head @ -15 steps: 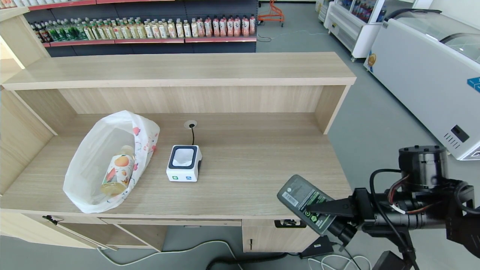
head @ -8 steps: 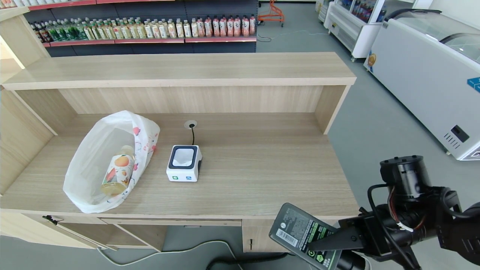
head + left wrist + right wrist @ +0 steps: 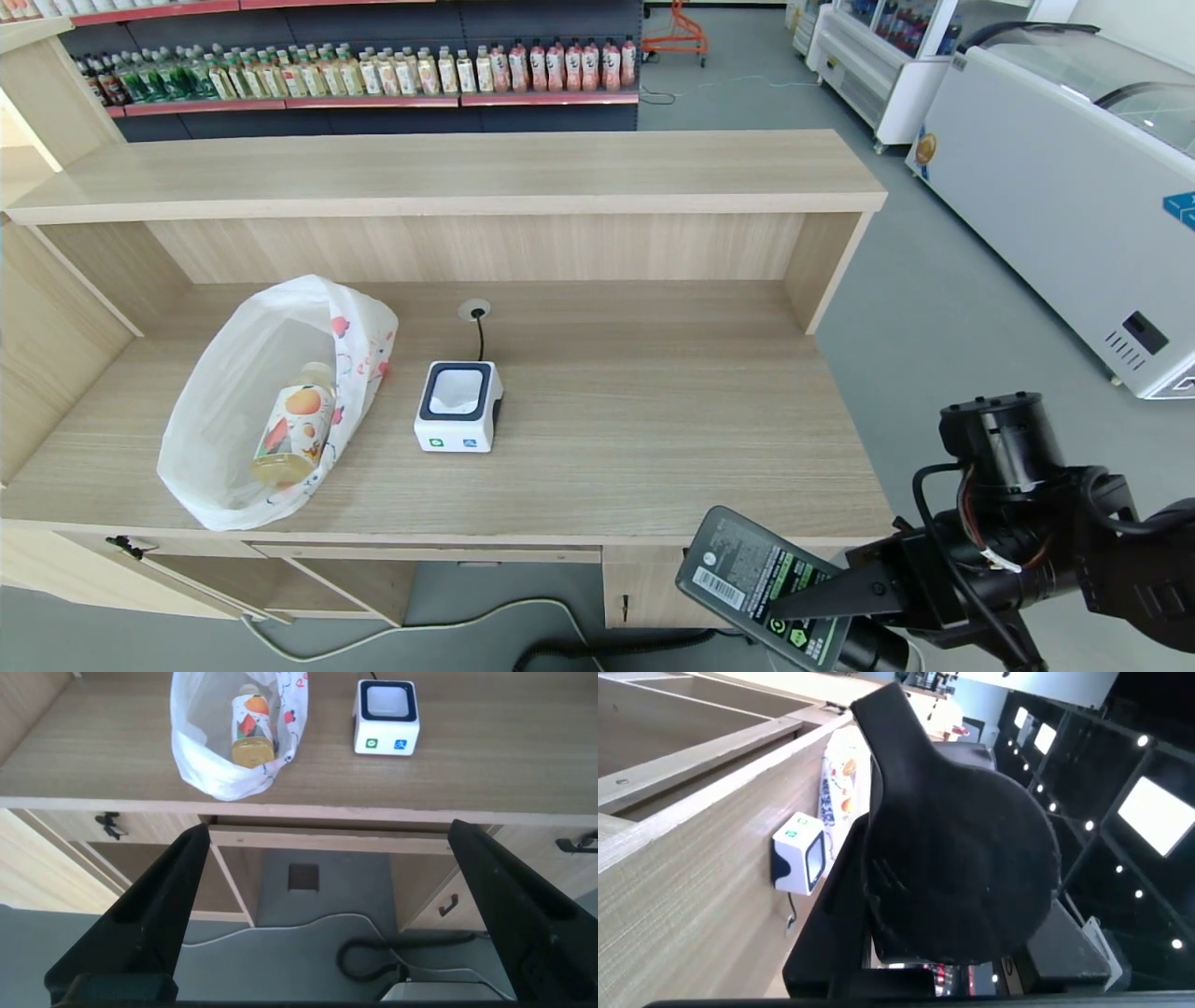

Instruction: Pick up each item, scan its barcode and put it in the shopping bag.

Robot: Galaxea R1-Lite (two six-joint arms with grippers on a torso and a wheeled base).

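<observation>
A dark flat packet (image 3: pixel 752 581) with a white barcode label and green print is held in front of the counter's front right corner, with my right gripper (image 3: pixel 782 609) shut on it. In the right wrist view the packet (image 3: pixel 960 849) is a black shape between the fingers. The white shopping bag (image 3: pixel 266 401) lies open on the counter's left part with a fruit-print bottle (image 3: pixel 297 426) inside. The white barcode scanner (image 3: pixel 458 406) stands just right of it. My left gripper (image 3: pixel 327 915) hangs open in front of and above the counter's front edge, facing the bag (image 3: pixel 213 742) and the scanner (image 3: pixel 386 716).
The wooden counter (image 3: pixel 653 420) has a raised back shelf and side walls. A cable runs from the scanner into a grommet (image 3: pixel 474 309). Drawers and cables lie under the counter. White freezers (image 3: pixel 1055 168) stand to the right, drink shelves (image 3: pixel 373 70) behind.
My right gripper has carried the packet back, from over the counter's front right corner to just in front of its front edge. In the last half second it edged slightly right.
</observation>
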